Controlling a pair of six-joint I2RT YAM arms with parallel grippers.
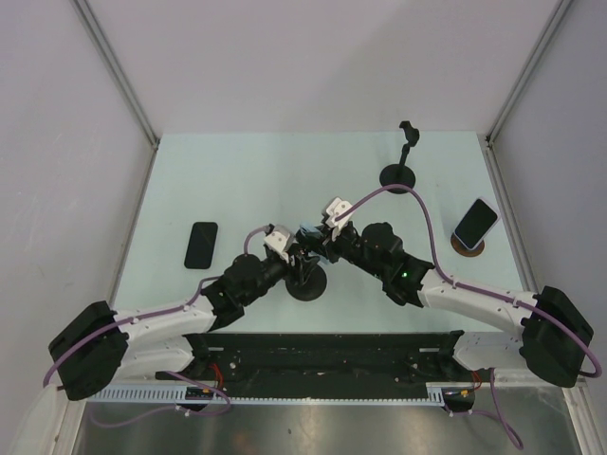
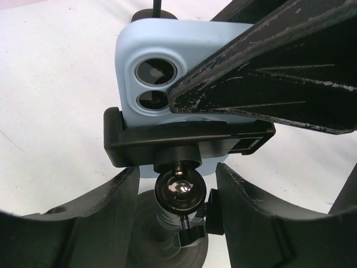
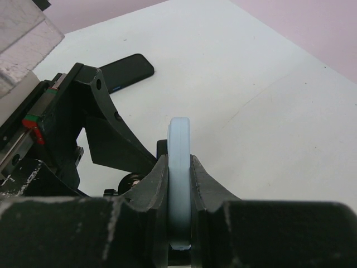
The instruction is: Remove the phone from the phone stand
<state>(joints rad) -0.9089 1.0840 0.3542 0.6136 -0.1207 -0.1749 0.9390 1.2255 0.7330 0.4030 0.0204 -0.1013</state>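
Pinching the pale blue phone [image 3: 179, 137] across its 2 faces, the right claw [image 3: 179, 167] is gripping it for lifting from the clamp [image 2: 167, 142] of the phone stand [image 1: 309, 284]. The left claw [image 2: 177, 173] is hanging open and empty, straddling the ball joint [image 2: 178, 190], probably for bracing. Grey walls [image 1: 57, 190] are enclosing the pale bench [image 1: 237, 180].

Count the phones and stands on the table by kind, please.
Phones: 3 (light blue phone clamped in the centre stand, black phone lying flat on the left, right-hand phone propped up)
Stands: 3 (centre stand, empty black stand at the back, brown round stand under the right-hand phone)
Total: 6
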